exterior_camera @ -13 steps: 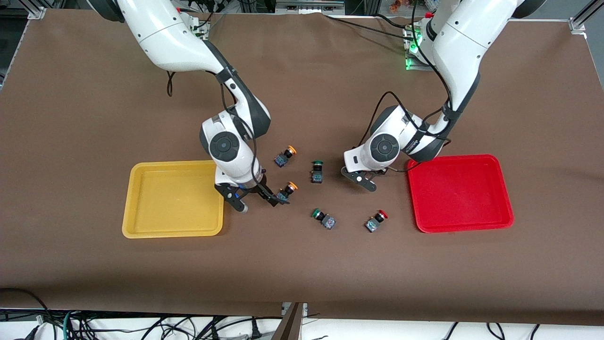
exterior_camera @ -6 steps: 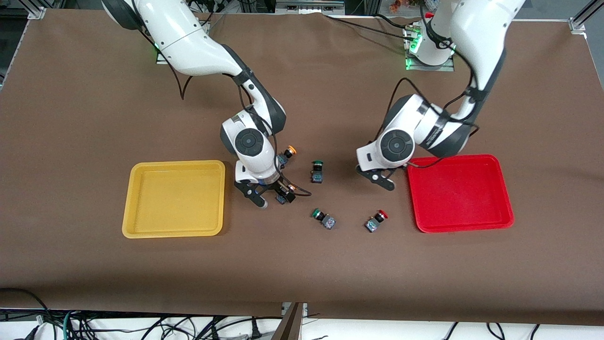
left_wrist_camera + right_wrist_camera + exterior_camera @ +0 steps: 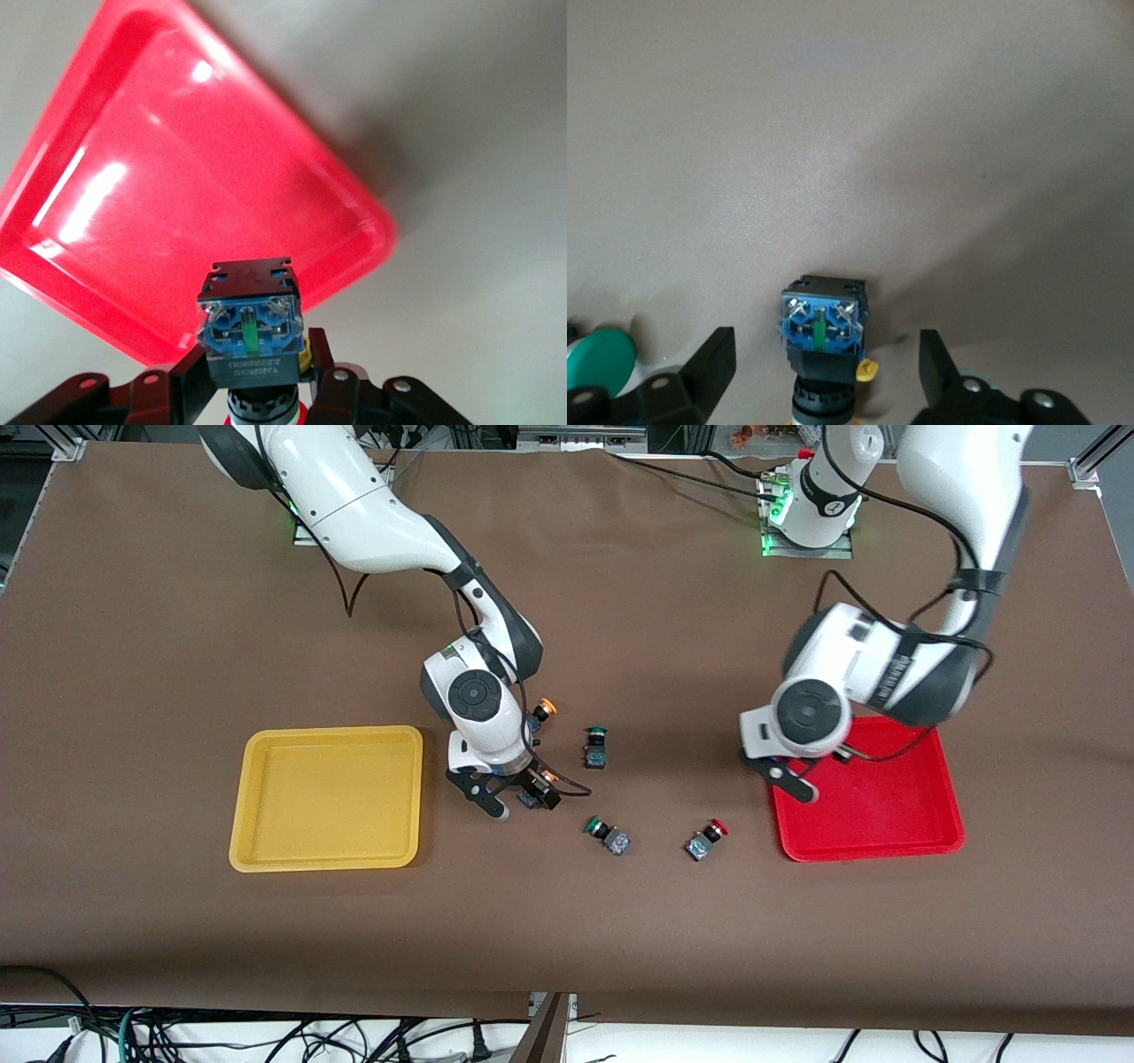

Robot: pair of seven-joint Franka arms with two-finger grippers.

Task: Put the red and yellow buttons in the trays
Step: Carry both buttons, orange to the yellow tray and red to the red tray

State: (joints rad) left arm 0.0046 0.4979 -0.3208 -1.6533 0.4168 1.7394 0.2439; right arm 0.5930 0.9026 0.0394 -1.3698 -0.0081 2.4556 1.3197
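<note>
My left gripper is shut on a red button and holds it over the red tray's edge toward the table's middle; the tray fills the left wrist view below the gripper. My right gripper is open and down at the table, with one finger on each side of a yellow button, which also shows in the right wrist view between the fingers. A second yellow button lies beside the right wrist. A second red button lies near the red tray. The yellow tray holds nothing.
Two green-capped buttons lie on the brown cloth, one at the middle and one nearer the front camera. The cap of one of them shows in the right wrist view. Cables hang along the table's front edge.
My left arm has carried the red button from the table's middle to over the red tray's edge. My right gripper has moved from the yellow tray's corner to straddle the yellow button.
</note>
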